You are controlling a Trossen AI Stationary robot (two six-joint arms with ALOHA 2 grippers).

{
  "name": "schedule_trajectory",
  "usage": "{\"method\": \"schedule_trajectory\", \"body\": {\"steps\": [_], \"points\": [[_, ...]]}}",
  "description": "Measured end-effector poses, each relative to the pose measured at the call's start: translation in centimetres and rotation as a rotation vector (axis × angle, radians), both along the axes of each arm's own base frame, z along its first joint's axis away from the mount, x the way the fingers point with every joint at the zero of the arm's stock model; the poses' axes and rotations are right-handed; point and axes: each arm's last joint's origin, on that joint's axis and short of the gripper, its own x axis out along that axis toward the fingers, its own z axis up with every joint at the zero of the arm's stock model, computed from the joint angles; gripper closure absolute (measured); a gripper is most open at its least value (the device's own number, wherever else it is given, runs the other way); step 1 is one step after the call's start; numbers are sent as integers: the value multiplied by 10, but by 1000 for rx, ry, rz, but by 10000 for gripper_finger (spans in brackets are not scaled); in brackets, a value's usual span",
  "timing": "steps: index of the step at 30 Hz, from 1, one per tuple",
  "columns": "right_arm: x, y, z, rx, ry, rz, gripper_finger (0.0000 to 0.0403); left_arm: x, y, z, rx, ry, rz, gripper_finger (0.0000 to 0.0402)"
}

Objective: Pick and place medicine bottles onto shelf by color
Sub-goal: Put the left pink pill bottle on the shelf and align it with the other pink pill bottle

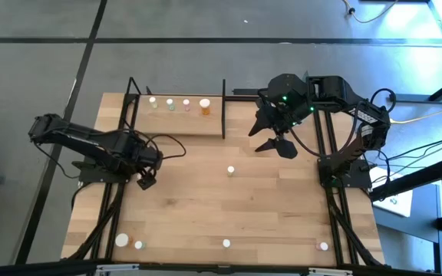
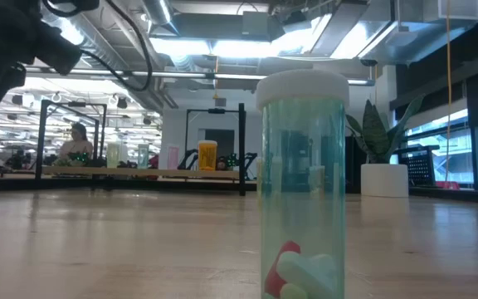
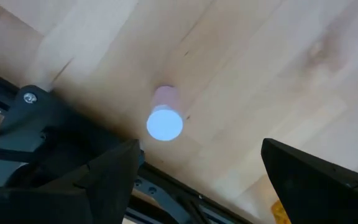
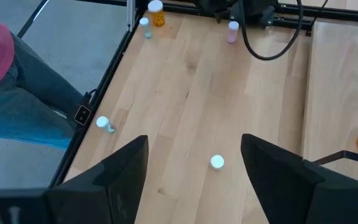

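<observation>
Pale wood covers our worktop, and we scan it left to right. Our left end effector hovers with its fingers apart, holding nothing, above a small pink bottle with a white cap that stands just beside the worktop's left frame rail. The light-wood shelf with its thin black frame sits at the far left and carries four white-capped bottles, the rightmost orange. A lone white-capped bottle stands mid-worktop, and several more line the near edge, including one with a green body that stands right before the low camera. Our right end effector hangs spread and empty right of the shelf. We judge the risk to be knocking the tiny pink bottle over: a slightly off-centre descent would tip it, and the rail crowds one finger.
</observation>
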Motion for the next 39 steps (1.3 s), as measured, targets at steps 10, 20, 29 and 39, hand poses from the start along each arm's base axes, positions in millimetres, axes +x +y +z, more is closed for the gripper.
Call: {"method": "schedule_trajectory", "body": {"steps": [10,20,29,39], "points": [[0,0,0,0,0,-1,144,2,1,-13,55,-30,3,77],[0,0,0,0,0,-1,144,11,-6,-12,24,-124,-9,78],[0,0,0,0,-1,-1,144,21,-18,-16,-66,-153,-140,78],[0,0,0,0,-1,-2,144,41,-21,-36,-161,48,-233,78]]}}
